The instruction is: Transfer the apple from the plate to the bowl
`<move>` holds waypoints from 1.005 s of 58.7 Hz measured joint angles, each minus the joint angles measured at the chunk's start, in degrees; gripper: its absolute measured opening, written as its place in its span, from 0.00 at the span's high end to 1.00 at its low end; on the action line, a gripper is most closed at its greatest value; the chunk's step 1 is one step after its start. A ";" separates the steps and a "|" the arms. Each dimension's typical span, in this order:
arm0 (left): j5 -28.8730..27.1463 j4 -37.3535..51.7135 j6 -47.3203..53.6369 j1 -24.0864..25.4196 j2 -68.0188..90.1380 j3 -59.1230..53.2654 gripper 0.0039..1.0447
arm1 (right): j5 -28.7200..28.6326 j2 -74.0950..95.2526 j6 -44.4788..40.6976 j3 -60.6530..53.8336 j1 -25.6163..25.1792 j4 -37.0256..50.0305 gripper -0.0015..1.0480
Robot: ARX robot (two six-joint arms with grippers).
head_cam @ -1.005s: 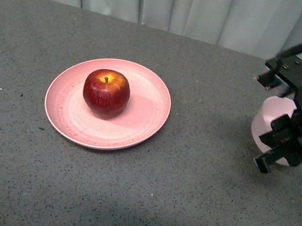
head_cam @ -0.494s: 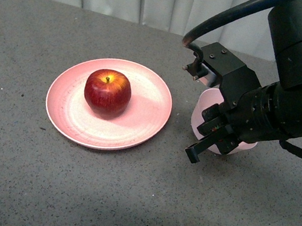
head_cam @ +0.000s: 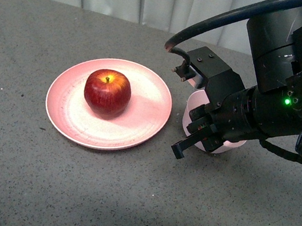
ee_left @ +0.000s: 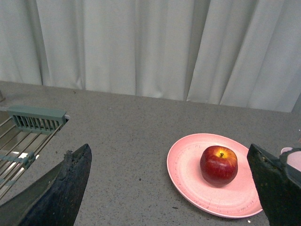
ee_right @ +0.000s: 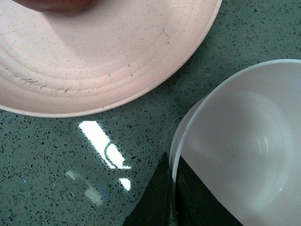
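Apple [head_cam: 107,90] sits on plate [head_cam: 152,110], apart from right hand [head_cam: 189,144] clamped on bowl [head_cam: 192,109].

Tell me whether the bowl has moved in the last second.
Yes. In the front view the bowl has shifted left, now close beside the right edge of the plate, which stayed put.

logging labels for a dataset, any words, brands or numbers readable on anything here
None can be read: no text shows on the glossy dark-red apple, the wide salmon-pink plate, the small pale-pink bowl or the black robot arm, whose green light is a plain dot.
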 joint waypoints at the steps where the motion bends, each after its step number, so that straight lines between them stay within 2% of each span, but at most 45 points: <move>1: 0.00 0.00 0.00 0.00 0.00 0.00 0.06 | 0.00 0.04 0.15 -0.02 0.00 0.20 0.95; 11: 0.00 0.00 0.00 0.00 0.00 0.00 0.06 | -0.44 0.07 1.20 -1.16 -0.11 3.39 0.73; 15: 0.00 0.00 0.00 0.00 0.00 0.00 0.06 | -0.70 -0.68 2.49 -3.26 -0.48 7.06 0.57; 19: 0.00 0.00 0.00 0.00 0.00 0.00 0.06 | -0.02 -1.90 3.93 -5.20 -0.87 10.34 0.47; 35: 0.00 0.00 0.00 0.00 0.00 0.00 0.06 | 8.72 -10.56 8.52 -14.62 -3.67 27.61 0.09; 42: 0.00 0.00 0.00 0.00 0.00 0.00 0.06 | 12.90 -15.43 10.21 -19.28 -5.86 32.54 0.10; 50: -0.02 0.00 0.00 0.00 0.00 0.00 0.06 | 14.82 -20.33 11.23 -24.15 -8.17 37.81 0.09; 52: 0.00 0.00 0.00 0.00 0.00 0.00 0.06 | 18.36 -20.02 12.39 -25.64 -8.28 43.36 0.13; 54: 0.11 0.00 0.00 0.00 -0.02 0.00 0.06 | 23.85 -19.12 14.49 -28.94 -8.57 54.80 0.22; 59: -0.07 0.00 0.00 0.00 0.00 0.00 0.06 | 24.61 -20.09 16.20 -34.75 -9.81 66.16 0.35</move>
